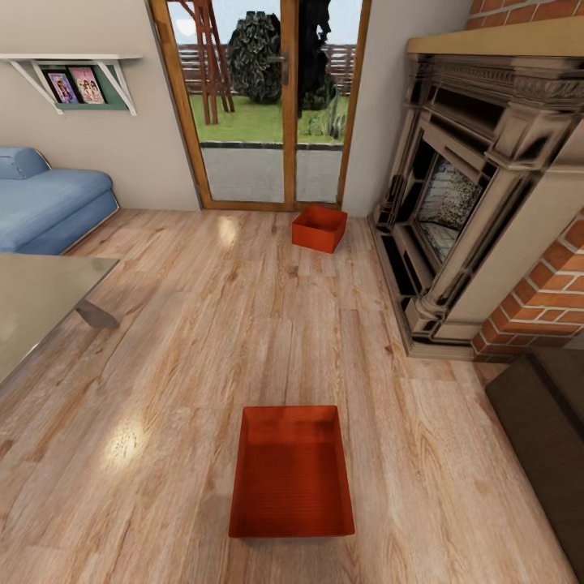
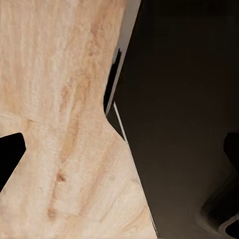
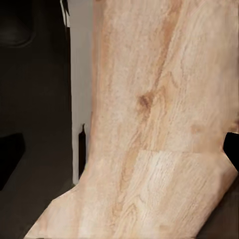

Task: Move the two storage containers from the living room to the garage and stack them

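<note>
Two orange-red storage containers stand on the living room's light wood plank floor. The near container lies straight ahead of me and close, open side up and empty. The far container rests by the wood-framed glass doors, beside the fireplace. In the left wrist view my left gripper is open, one dark fingertip at the picture's edge, with plank floor between the fingers. The right gripper is open too, a dark fingertip at the edge, over bare planks.
A blue sofa stands at the left wall under a shelf with pictures. A glass-topped table juts in at the left. A dark low block sits at the right, below the brick. Open floor lies between both containers.
</note>
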Robot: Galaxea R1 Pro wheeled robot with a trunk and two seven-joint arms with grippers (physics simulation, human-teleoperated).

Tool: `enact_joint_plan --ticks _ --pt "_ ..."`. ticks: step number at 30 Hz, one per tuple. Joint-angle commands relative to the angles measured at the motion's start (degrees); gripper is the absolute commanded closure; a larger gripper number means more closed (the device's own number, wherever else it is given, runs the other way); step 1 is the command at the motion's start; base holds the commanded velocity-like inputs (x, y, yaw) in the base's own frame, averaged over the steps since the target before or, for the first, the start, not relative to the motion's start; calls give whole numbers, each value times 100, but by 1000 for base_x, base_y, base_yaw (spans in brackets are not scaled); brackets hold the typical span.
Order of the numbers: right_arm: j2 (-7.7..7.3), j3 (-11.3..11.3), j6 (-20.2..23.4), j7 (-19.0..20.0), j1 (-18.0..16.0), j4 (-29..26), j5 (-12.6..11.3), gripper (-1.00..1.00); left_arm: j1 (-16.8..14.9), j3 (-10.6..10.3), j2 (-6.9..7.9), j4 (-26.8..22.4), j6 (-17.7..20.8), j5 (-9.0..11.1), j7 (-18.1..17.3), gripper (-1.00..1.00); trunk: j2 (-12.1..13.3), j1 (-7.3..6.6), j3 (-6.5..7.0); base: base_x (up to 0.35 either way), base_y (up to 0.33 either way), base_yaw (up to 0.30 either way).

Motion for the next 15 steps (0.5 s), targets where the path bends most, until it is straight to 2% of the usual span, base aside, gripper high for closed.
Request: enact_joint_plan --ticks 1,2,4,6,7,9,13,15 --pt "-109 54 -11 -6 -1 -45 -35 -100 0 16 53 -79 -1 11 4 -100 -2 0 -4 0 0 0" --pt "-246 45 -1 -13 1 -196 -40 -100 0 17 156 -268 34 13 -1 -100 -2 0 -4 0 0 0" --pt "-383 38 12 -30 -1 -528 -50 -100 0 21 305 -600 162 16 -3 -100 -2 0 -4 0 0 0" --pt "-444 32 22 -69 -3 -780 -55 -100 0 23 389 -839 332 17 -2 -100 -2 0 -4 0 0 0" --pt "-490 26 29 -146 -4 -1041 -59 -100 -2 24 461 -1091 559 18 8 -100 -2 0 -4 0 0 0" --pt "-545 18 80 -361 5 -1409 -65 -100 -5 25 543 -1500 938 17 12 -100 -2 0 -4 0 0 0" --pt "-578 -23 367 -884 -45 -1750 -72 -100 -29 26 620 -2052 1452 13 18 -100 -2 0 -4 0 0 0" --pt "-572 -42 583 -1123 -243 -1864 -75 -100 -139 26 638 -2210 1630 12 47 -100 -2 0 -4 0 0 0"
